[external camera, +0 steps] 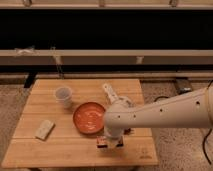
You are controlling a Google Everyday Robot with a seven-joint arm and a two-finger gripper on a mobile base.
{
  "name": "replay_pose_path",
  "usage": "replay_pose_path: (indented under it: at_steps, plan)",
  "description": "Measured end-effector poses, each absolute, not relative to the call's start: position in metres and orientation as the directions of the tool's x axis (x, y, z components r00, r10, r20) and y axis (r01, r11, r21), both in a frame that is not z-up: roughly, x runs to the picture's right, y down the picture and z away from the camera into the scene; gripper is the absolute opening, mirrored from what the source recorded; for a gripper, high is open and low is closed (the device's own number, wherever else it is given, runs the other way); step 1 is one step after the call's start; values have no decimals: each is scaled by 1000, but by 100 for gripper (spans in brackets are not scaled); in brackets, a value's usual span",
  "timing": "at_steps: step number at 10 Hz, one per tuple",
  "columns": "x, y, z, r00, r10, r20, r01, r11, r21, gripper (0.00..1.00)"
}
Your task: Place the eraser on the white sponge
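The eraser (102, 144), a small dark block with an orange-tan band, is held in the air over the front part of the wooden table (60, 150), just right of its middle. My gripper (110, 142) points straight down on it, fingers shut around the block, which is now lifted off the wood. The white arm (165, 114) reaches in from the right and hides the eraser's middle. The white sponge (44, 129), a flat cream pad, rests at the front left of the table, well left of the gripper.
An orange bowl (89, 117) sits mid-table just behind the gripper. A translucent cup (63, 96) stands at the back left. A white bottle (110, 92) lies behind the arm. Cables (182, 87) lie on the floor to the right.
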State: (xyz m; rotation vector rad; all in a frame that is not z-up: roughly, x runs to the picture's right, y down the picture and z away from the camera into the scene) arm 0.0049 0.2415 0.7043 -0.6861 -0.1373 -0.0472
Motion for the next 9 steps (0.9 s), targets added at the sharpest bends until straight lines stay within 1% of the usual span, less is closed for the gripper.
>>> replay_pose_path:
  at_steps: [5,9]
  plan:
    - [-110,197,711,943,-133,304,297,749,-592,9]
    - [-192,182,728,881,-253,400,454,693,-560,9]
